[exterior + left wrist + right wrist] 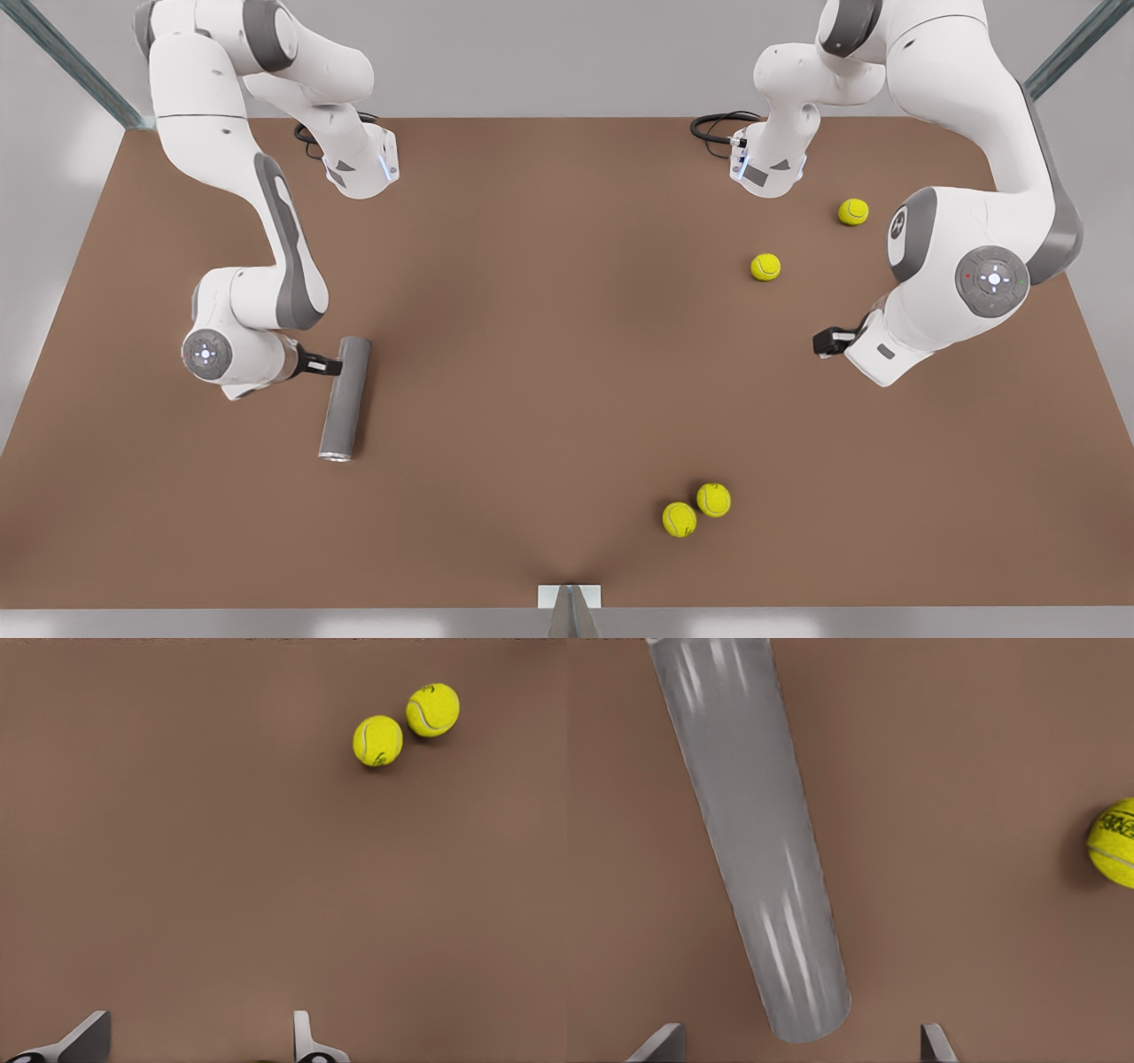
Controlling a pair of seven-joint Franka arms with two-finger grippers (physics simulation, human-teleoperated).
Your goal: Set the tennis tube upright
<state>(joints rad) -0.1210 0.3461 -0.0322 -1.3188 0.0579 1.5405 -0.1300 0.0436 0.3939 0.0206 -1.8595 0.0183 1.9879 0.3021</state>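
The tennis tube (346, 399) is a long grey cylinder lying flat on the brown table (549, 354) at the front view's left, its silvery rim at the near end. My right gripper (326, 363) is beside the tube's far half, low over the table. In the right wrist view the tube (757, 842) runs away from the camera and its closest end lies between the open fingertips (666, 1042). My left gripper (826, 341) waits at the front view's right, open with nothing between its fingers (306, 1041).
Several yellow-green tennis balls lie on the table: two (853, 212) (765, 267) at the far right, and a touching pair (713, 500) (679, 519) near the front edge, the pair the left wrist view shows (377, 741). Another ball (1112, 846) lies beside the tube.
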